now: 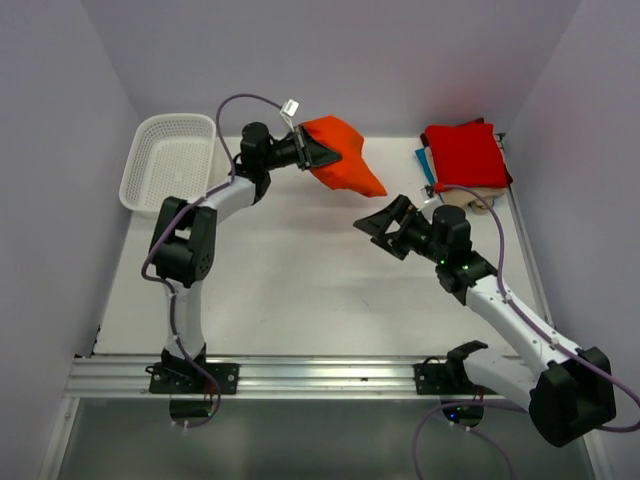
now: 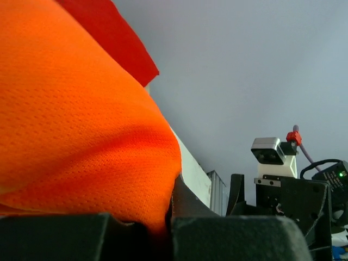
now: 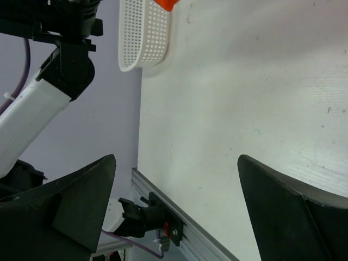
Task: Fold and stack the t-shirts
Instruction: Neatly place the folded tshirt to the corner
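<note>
My left gripper (image 1: 318, 152) is shut on a bunched bright orange t-shirt (image 1: 345, 160), holding it raised over the back middle of the table. In the left wrist view the orange cloth (image 2: 76, 119) fills the left side and is pinched between the jaws of the left gripper (image 2: 168, 217). A folded red t-shirt (image 1: 465, 155) tops a stack at the back right, with a blue one (image 1: 427, 165) and a beige one (image 1: 480, 197) showing beneath it. My right gripper (image 1: 385, 222) hangs open and empty right of centre, below the orange shirt. Its jaws (image 3: 176, 163) stand wide apart over bare table.
A white mesh basket (image 1: 135, 165) sits at the back left corner, also seen on edge (image 3: 142, 32) in the right wrist view. An aluminium rail (image 1: 320, 375) runs along the near edge. Purple walls close in the table on three sides.
</note>
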Robot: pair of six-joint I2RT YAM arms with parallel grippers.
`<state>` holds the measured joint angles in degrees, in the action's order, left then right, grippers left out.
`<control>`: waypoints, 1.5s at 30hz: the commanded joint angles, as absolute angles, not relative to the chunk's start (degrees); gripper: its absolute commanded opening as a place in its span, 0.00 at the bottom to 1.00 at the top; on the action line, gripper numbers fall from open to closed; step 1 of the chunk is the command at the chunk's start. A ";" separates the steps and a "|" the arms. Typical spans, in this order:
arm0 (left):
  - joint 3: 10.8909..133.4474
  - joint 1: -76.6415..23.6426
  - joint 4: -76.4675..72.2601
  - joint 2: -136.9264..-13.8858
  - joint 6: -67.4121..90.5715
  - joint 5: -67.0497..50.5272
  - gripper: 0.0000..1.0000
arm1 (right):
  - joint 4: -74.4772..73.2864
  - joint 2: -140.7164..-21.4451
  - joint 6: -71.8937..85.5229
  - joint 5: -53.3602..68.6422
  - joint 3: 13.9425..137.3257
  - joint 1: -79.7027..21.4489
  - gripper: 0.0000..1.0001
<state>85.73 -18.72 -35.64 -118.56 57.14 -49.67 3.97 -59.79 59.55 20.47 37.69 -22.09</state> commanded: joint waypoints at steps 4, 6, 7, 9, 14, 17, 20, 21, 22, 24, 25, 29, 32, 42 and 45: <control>78.88 -19.60 -36.90 -112.69 54.67 -53.43 0.00 | 1.32 -57.57 56.87 19.42 40.96 -21.53 0.99; 68.62 -18.28 -34.65 -111.80 52.40 -52.83 0.00 | 0.80 -58.01 56.43 19.60 41.22 -21.53 0.99; 66.38 -17.76 -26.80 -111.97 49.86 -51.26 0.00 | 0.27 -58.70 56.25 19.51 41.48 -21.53 0.99; 64.60 -17.49 -15.26 -114.94 40.55 -47.74 0.00 | -1.48 -58.97 55.46 19.07 42.27 -21.53 0.99; 63.11 -16.70 -0.80 -121.99 34.29 -44.66 0.00 | -7.81 -60.29 53.01 14.86 45.17 -21.53 0.99; 61.61 -16.70 2.52 -120.50 33.05 -41.23 0.00 | -15.61 -62.21 50.64 12.14 47.88 -21.53 0.99; 61.61 -16.61 8.86 -118.31 29.28 -35.70 0.00 | -19.94 -63.89 47.30 9.50 50.09 -21.45 0.99; 61.52 -16.61 10.36 -116.65 28.31 -33.68 0.00 | -21.69 -64.94 46.33 7.84 50.36 -21.53 0.99; 61.44 -16.61 13.16 -115.93 26.73 -30.01 0.00 | -21.80 -65.47 45.71 7.56 50.36 -21.53 0.99; 60.91 -16.52 14.67 -113.74 25.67 -27.52 0.00 | -21.89 -68.01 44.39 7.64 50.27 -21.45 0.99; 60.39 -16.44 14.85 -113.21 25.23 -27.42 0.00 | -21.45 -68.90 44.30 8.08 50.10 -21.45 0.99; 57.49 -16.26 14.33 -111.80 24.87 -26.71 0.00 | -15.22 -73.21 44.38 12.64 46.42 -21.01 0.99; 55.73 -16.08 12.92 -111.53 25.22 -27.60 0.00 | -8.82 -75.06 44.73 17.04 44.22 -21.01 0.99; 53.79 -16.00 10.28 -110.48 26.28 -29.79 0.00 | -0.26 -86.12 43.42 24.26 43.94 -21.09 0.99; 53.44 -16.00 10.11 -109.78 26.37 -30.23 0.00 | 0.79 -89.82 42.02 23.04 44.73 -21.09 0.99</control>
<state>56.51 -16.23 4.51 -108.64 29.78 -36.45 -3.14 -87.50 44.36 22.04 43.59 -21.30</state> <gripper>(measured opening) 0.056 0.987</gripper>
